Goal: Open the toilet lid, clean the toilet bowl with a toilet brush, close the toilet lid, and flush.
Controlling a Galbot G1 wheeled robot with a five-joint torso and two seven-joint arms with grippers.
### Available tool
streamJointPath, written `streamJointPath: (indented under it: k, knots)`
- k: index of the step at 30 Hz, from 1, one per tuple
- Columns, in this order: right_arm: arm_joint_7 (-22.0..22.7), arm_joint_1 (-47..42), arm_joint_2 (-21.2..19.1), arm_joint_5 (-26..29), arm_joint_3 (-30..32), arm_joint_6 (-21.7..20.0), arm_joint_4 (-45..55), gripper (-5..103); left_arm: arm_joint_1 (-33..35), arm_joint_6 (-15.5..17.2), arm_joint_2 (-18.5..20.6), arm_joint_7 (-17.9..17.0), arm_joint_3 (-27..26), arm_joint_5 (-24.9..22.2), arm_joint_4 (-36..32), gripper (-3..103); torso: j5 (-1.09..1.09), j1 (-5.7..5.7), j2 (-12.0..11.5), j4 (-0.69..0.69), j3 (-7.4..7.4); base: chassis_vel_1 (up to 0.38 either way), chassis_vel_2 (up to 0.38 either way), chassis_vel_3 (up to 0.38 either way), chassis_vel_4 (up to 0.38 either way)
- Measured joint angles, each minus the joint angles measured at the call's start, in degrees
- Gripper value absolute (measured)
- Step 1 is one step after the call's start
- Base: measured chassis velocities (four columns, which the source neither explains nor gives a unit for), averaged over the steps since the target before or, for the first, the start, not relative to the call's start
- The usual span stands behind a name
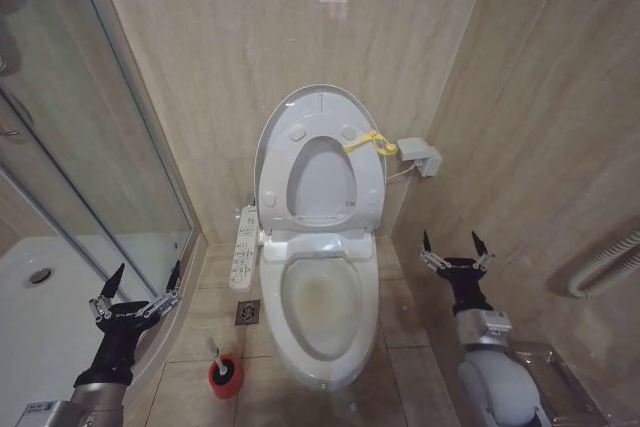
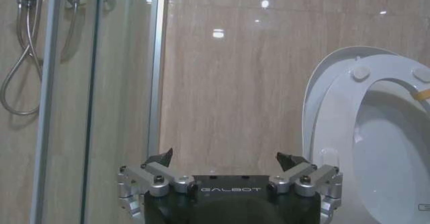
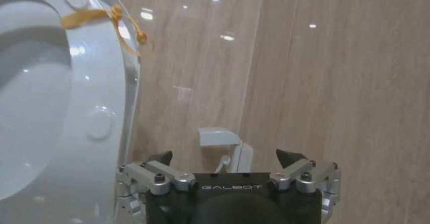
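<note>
The toilet lid [image 1: 322, 102] stands upright against the back wall, with the ring seat [image 1: 370, 182] raised in front of it and a yellow strap [image 1: 368, 142] at its right edge. Below, the toilet bowl [image 1: 320, 332] lies uncovered, its inside stained yellowish. The toilet brush [image 1: 214, 350] stands in its red holder [image 1: 226, 374] on the floor left of the bowl. My left gripper [image 1: 135, 285] hovers open above the shower edge, left of the brush. My right gripper [image 1: 455, 247] is open to the right of the bowl, empty. The left wrist view shows the open left gripper [image 2: 228, 161] and the lid's edge [image 2: 315, 98]; the right wrist view shows the right gripper [image 3: 228, 158] beside the strap [image 3: 100, 16].
A white button panel [image 1: 243, 247] runs along the bowl's left side. A glass shower door [image 1: 90, 127] and white shower tray [image 1: 40, 317] stand on the left. There is a floor drain [image 1: 247, 312] left of the bowl, and a white wall box [image 1: 420, 155] and a ribbed hose [image 1: 605, 262] on the right.
</note>
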Motion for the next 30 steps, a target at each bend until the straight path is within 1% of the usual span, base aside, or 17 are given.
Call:
streamJointPath:
  k: [1,2,3,5,6,9,10,14,15,18,19,22,24,27,28,30]
  knots:
    - [0.8,1.4,-0.4,0.0,-0.5,-0.4,-0.8,100,0.0,0.0,0.0,0.0,0.0,0.0,0.0,100,-0.01,0.0,0.0,0.0,0.0,0.0,0.0,0.0,0.0]
    - [1.6,2.9,-0.8,0.1,-1.0,-0.7,-1.6,100,0.0,0.0,0.0,0.0,0.0,0.0,0.0,100,0.0,0.0,0.0,0.02,0.0,0.0,0.0,0.0,0.0]
    - [1.6,2.9,-0.8,0.1,-1.0,-0.7,-1.6,100,0.0,0.0,0.0,0.0,0.0,0.0,0.0,100,0.0,0.0,0.0,0.02,0.0,0.0,0.0,0.0,0.0]
    - [2.7,7.0,-2.2,0.1,-2.5,-1.5,-4.2,100,0.0,0.0,0.0,0.0,0.0,0.0,0.0,100,-0.01,-0.01,0.0,0.02,0.0,0.0,0.0,0.0,0.0]
    - [2.7,7.0,-2.2,0.1,-2.5,-1.5,-4.2,100,0.0,0.0,0.0,0.0,0.0,0.0,0.0,100,-0.01,-0.01,0.0,0.02,0.0,0.0,0.0,0.0,0.0]
    - [3.0,12.8,-3.9,1.1,-4.0,-1.9,-8.4,100,0.0,0.0,0.0,0.0,0.0,0.0,0.0,100,0.0,0.0,0.0,0.02,0.0,0.0,0.0,0.0,0.0]
    - [3.0,12.8,-3.9,1.1,-4.0,-1.9,-8.4,100,0.0,0.0,0.0,0.0,0.0,0.0,0.0,100,0.0,0.0,0.0,0.02,0.0,0.0,0.0,0.0,0.0]
    - [4.0,20.3,-6.4,2.7,-6.2,-1.9,-14.7,100,0.0,0.0,0.0,0.0,0.0,0.0,0.0,100,0.0,0.0,0.0,0.02,0.0,0.0,0.0,0.0,0.0]
    - [4.0,20.3,-6.4,2.7,-6.2,-1.9,-14.7,100,0.0,0.0,0.0,0.0,0.0,0.0,0.0,100,0.0,0.0,0.0,0.02,0.0,0.0,0.0,0.0,0.0]
    - [4.0,25.2,-7.9,3.5,-7.5,-1.4,-19.5,100,0.0,0.0,0.0,0.0,0.0,0.0,0.0,100,0.0,0.0,0.0,0.01,0.0,0.0,0.0,0.0,0.0]
    - [4.0,25.2,-7.9,3.5,-7.5,-1.4,-19.5,100,0.0,0.0,0.0,0.0,0.0,0.0,0.0,100,0.0,0.0,0.0,0.01,0.0,0.0,0.0,0.0,0.0]
    - [4.0,30.1,-8.4,4.5,-9.2,-0.7,-23.8,100,0.0,0.0,0.0,0.0,0.0,0.0,0.0,100,0.0,0.0,0.0,0.01,0.0,0.0,0.0,0.0,0.0]
    - [4.0,31.7,-8.3,4.5,-9.7,-0.5,-25.0,100,0.0,0.0,0.0,0.0,0.0,0.0,0.0,100,0.0,0.0,0.0,0.01,0.0,0.0,0.0,0.0,0.0]
    - [4.3,37.0,-7.6,4.6,-11.7,-0.5,-28.7,100,0.0,0.0,0.0,0.0,0.0,0.0,0.0,100,-0.01,0.0,0.0,0.02,0.0,0.0,0.0,0.0,0.0]
    - [4.3,37.0,-7.6,4.6,-11.7,-0.5,-28.7,100,0.0,0.0,0.0,0.0,0.0,0.0,0.0,100,-0.01,0.0,0.0,0.02,0.0,0.0,0.0,0.0,0.0]
    - [4.6,40.3,-7.4,4.6,-13.3,-0.2,-31.4,100,0.0,0.0,0.0,0.0,0.0,0.0,0.0,100,-0.01,0.0,0.0,0.03,0.0,0.0,0.0,0.0,0.0]
